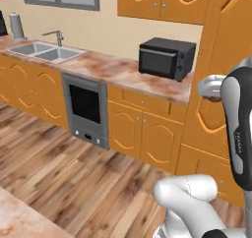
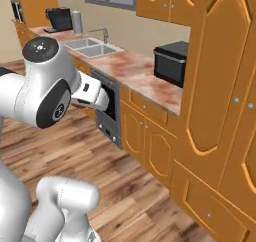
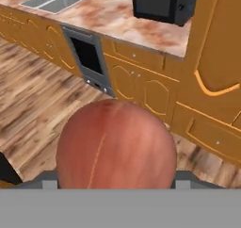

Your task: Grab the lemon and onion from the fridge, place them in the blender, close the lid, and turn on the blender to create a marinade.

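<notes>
Onion, reddish-brown and rounded with a fine pale line down its skin, is seen large and close in the hand view, low in the middle of the picture, directly in front of the hand's camera. It sits where the gripper's fingers would be, and the fingers themselves are hidden behind it, so the jaws are taken to be spread wide around it and closed on its sides.

Beyond the onion, a marbled pinkish counter is seen running along the far wall above orange cabinet doors. A black microwave stands on the right end of the counter, just beside a tall orange panel. A steel sink is set into the far left of the counter, and a grey oven with a dark window is built in below, between the sink and the microwave. The floor is laid in wooden planks.

In the left base view the same microwave, sink and oven are shown, with the white arm rising at the right edge. In the right base view the arm is bent across the left side.
</notes>
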Controlling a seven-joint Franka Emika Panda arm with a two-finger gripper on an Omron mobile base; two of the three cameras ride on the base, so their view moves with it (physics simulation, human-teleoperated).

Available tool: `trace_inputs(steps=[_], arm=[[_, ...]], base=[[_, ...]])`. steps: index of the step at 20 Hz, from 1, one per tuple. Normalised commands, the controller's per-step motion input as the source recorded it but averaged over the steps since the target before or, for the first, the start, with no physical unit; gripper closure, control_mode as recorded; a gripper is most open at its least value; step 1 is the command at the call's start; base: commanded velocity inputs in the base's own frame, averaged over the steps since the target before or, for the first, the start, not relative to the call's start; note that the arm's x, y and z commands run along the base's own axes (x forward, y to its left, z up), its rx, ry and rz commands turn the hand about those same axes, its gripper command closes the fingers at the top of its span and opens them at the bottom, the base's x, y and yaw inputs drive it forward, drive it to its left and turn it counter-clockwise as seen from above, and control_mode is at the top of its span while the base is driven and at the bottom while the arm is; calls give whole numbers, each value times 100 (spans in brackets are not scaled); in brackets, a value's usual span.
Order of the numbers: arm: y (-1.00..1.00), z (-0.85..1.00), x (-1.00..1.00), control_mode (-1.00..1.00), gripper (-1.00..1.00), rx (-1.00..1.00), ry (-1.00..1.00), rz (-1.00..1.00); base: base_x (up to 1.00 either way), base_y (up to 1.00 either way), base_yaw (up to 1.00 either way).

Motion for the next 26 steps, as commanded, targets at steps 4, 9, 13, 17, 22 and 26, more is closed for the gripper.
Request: trace_inputs(steps=[4, 9, 13, 17, 22, 26], arm=[[0, 0, 0, 100, 100, 0, 0, 0], [0, 0, 0, 100, 100, 0, 0, 0], [0, 0, 0, 100, 100, 0, 0, 0], [0, 0, 0, 100, 100, 0, 0, 0], [0, 0, 0, 100, 100, 0, 0, 0], [0, 0, 0, 100, 100, 0, 0, 0]], base=[[84, -1, 83], [96, 0, 75], [100, 6, 59], [100, 7, 43], [100, 0, 32], [100, 0, 26]])
